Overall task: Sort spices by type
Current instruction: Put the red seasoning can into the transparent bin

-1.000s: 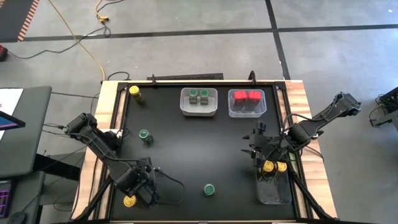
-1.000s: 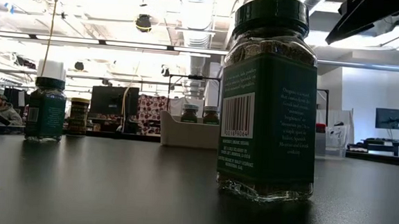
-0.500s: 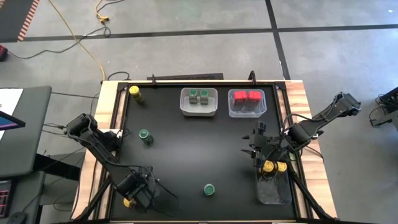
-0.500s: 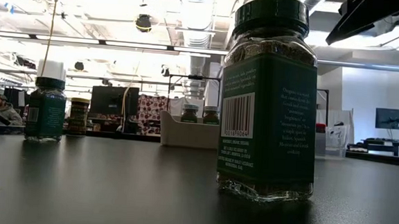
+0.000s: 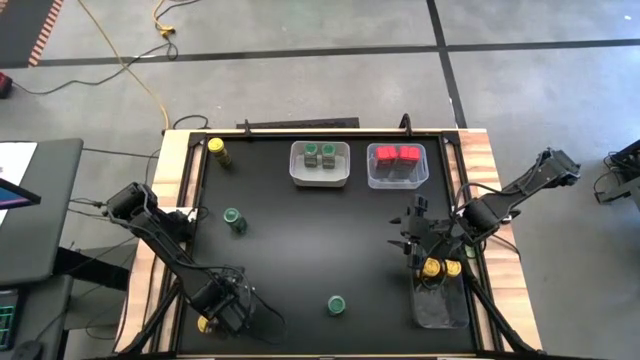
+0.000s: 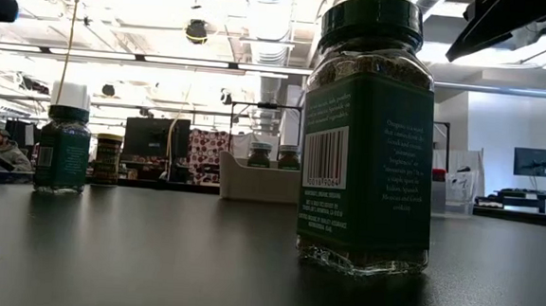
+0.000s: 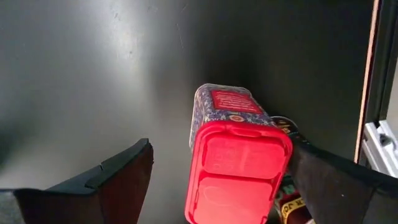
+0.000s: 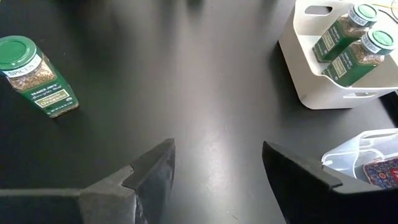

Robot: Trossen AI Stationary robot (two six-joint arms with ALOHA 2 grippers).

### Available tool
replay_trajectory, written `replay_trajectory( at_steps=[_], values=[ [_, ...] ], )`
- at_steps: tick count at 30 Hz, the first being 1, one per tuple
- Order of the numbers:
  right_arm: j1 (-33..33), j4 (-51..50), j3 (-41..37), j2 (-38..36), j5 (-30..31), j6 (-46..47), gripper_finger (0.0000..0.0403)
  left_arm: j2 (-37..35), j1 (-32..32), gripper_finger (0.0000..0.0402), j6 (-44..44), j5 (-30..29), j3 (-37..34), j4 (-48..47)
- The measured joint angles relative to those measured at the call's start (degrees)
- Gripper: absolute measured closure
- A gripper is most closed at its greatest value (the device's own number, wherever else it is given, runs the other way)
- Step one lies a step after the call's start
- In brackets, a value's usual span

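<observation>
Two dark robot arms work over a black table (image 5: pixel 300 250) seen from above. The left gripper (image 5: pixel 218 303) sits at the lower left of the overhead frame, close to the table's near edge and left rail. Its wrist camera shows the fingers (image 7: pixel 127 171) spread wide, one on each side of a red-lidded boxy spice container (image 7: pixel 238 168) with a patterned blue body. The container appears to stand upright, lid toward the camera, centred in the gap and not yet touched. A yellow-lidded round jar (image 5: pixel 205 324) stands just beside it, on the side toward the table's corner, so a closing finger has little room there.

For the coming move, the clear plastic bin holding other red containers (image 5: pixel 397 186) lies at the upper right of the overhead frame, well apart and diagonally across the table. The left arm is much the nearer to this container. Open black surface fills most of that path; two loose green-lidded round jars (image 5: pixel 234 219) (image 5: pixel 336 304) stand near it.

The right gripper (image 5: pixel 412 240) waits at the right of the frame, fingers apart with nothing between them, beside a clear bin of yellow-lidded jars (image 5: pixel 440 310).
</observation>
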Motion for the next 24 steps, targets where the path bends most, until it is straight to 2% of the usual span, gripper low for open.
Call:
replay_trajectory(
  at_steps=[7, 14, 24],
  values=[
    [0.0, 0.0, 0.0, 0.0, 0.0, 0.0, 0.0132, 0.0, 0.0, 0.0051, 1.1, 0.0, 0.0, -2.1],
    [0.0, 0.0, 0.0, 0.0, 0.0, 0.0, 0.0132, 0.0, 0.0, 0.0085, 0.2, 0.1, 0.0, -3.5],
    [0.0, 0.0, 0.0, 0.0, 0.0, 0.0, 0.0132, 0.0, 0.1, 0.0095, -2.0, 3.3, -2.2, -2.3]
  ],
)
